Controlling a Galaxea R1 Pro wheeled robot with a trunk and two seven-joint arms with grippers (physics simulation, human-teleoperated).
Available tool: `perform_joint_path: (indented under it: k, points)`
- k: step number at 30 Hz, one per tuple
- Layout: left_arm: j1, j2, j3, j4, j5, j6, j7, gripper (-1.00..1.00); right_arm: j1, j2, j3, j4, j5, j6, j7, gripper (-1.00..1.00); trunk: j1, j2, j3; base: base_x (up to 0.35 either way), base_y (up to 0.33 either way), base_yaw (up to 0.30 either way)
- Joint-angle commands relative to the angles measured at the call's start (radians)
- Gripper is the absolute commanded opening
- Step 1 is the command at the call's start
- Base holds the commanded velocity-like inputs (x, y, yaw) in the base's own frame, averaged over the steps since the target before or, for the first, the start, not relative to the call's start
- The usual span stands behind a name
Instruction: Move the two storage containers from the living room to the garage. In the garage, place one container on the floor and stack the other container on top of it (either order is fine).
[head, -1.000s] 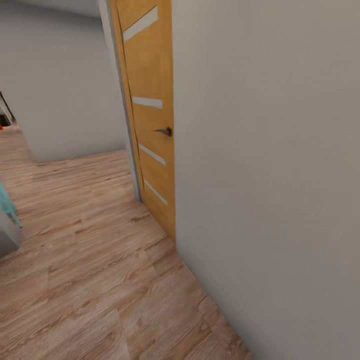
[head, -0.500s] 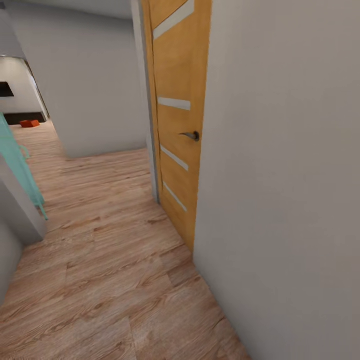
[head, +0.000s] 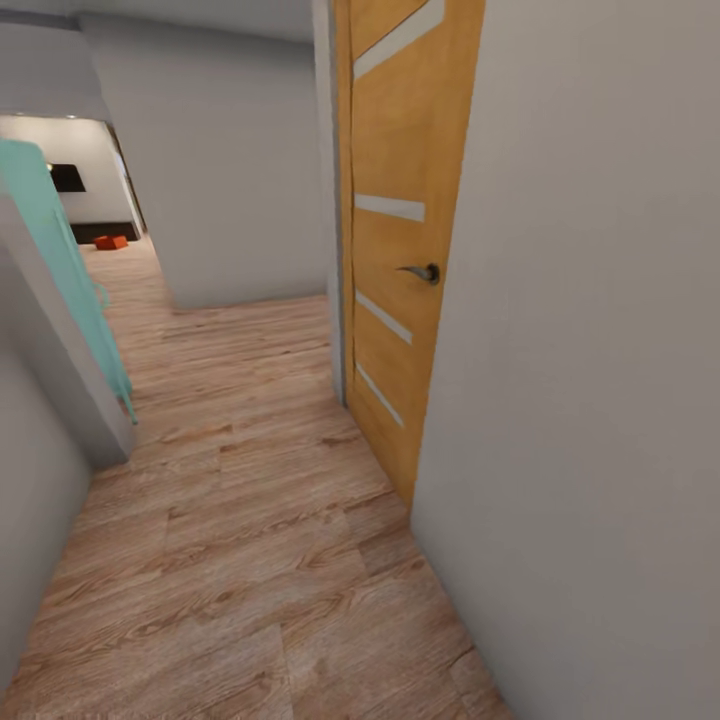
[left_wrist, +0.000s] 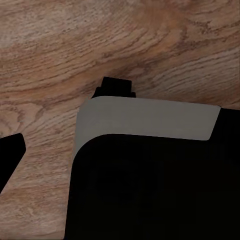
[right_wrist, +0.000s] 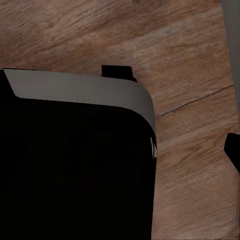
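Ahead: you're facing a wood-plank hallway (head: 230, 500).
Right: an orange door (head: 395, 250) is shut.
Far: one storage container (head: 111, 242) is sitting.
Fingers: grip state, cannot tell.

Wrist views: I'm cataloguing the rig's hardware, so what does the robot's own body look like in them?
Both show a large matte black housing with a rounded corner, edged by a light grey band. A small black block sticks out beyond the band. Wood-plank floor lies behind.
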Motion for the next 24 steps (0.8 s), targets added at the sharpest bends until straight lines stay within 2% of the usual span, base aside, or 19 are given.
perform_joint_path:
  k: [1, 24]
  points:
    - [-0.001, 0.000, 0.000, 0.001, 0.007, -0.003, 0.001, 1.00, -0.001, 0.001, 0.008, 0.003, -0.008, -0.005, -0.001, 1.00, 0.000, 0.000, -0.001, 0.000, 0.000, 0.274]
    - [-0.001, 0.002, 0.001, 0.001, 0.008, -0.003, 0.005, 1.00, -0.001, 0.000, 0.008, 0.003, -0.008, -0.005, -0.001, 1.00, 0.000, 0.000, -0.001, 0.000, 0.000, 0.274]
